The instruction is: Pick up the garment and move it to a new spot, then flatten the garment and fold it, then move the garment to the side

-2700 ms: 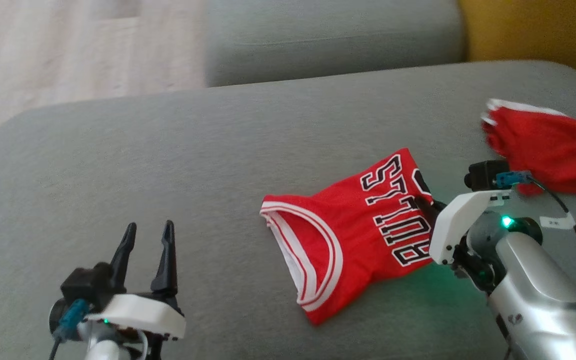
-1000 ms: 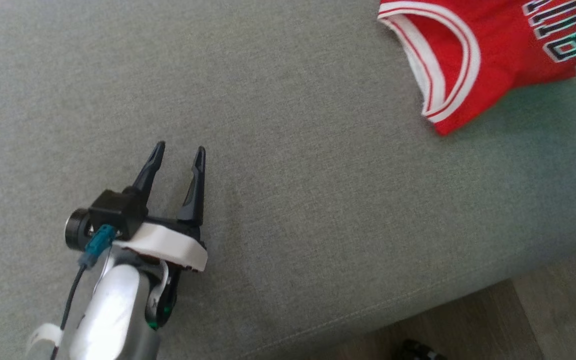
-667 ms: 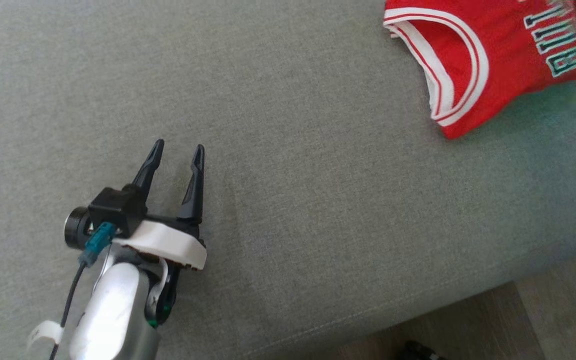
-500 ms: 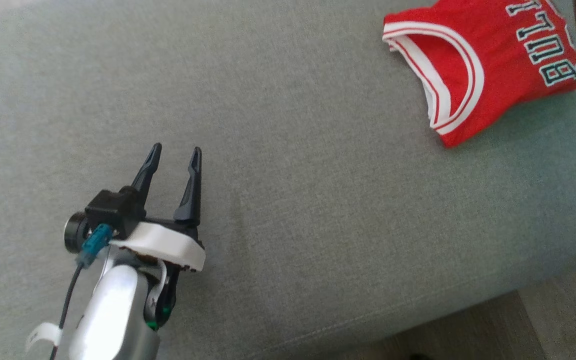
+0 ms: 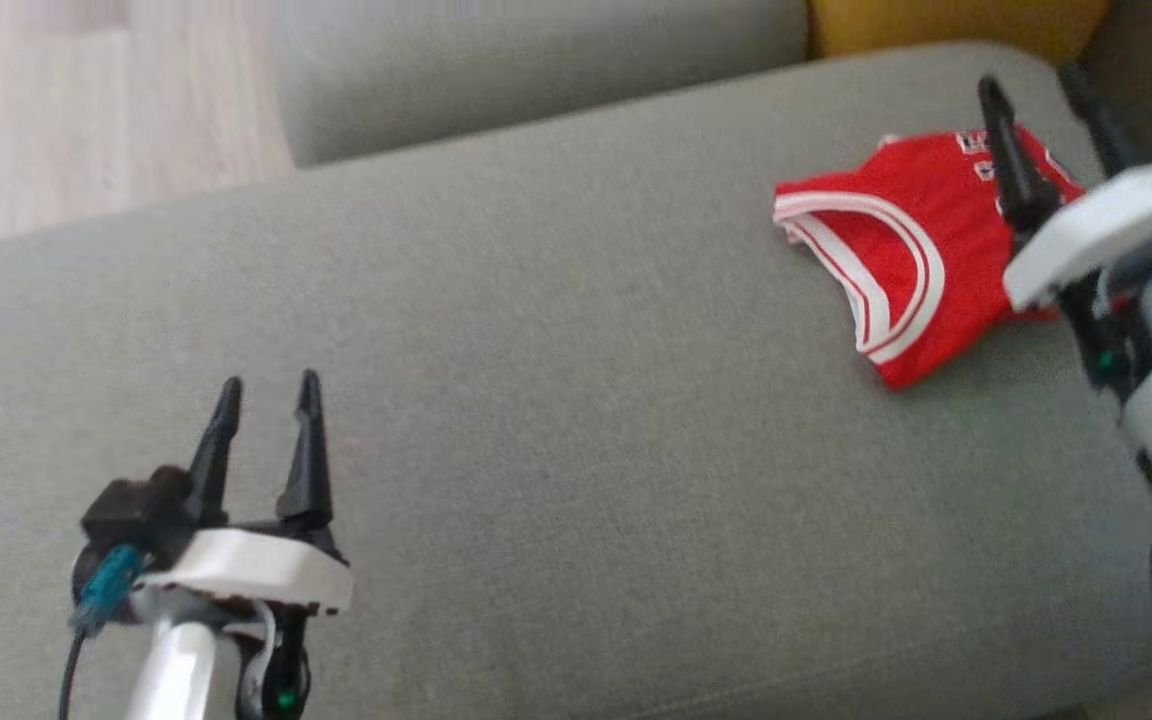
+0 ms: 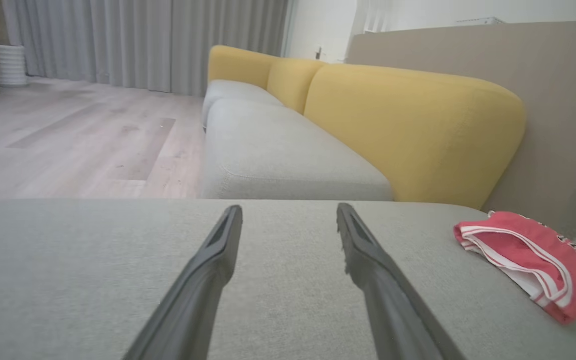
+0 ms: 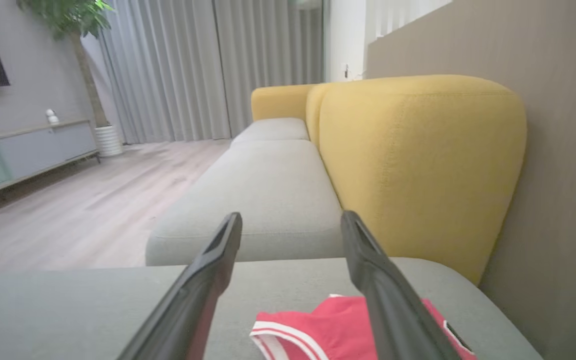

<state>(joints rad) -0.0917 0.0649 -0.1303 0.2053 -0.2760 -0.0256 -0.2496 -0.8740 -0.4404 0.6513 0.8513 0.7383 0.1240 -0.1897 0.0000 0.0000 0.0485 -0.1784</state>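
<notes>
The right gripper has let go. Its fingers, clamped a second ago, now stand spread and empty, lifted clear of the folded red jersey. The jersey lies just below and ahead of them on the grey seat cushion, with the yellow backrest beyond. Well off to that gripper's left, the left gripper hovers, also spread and empty. The set-aside step looks finished.
</notes>
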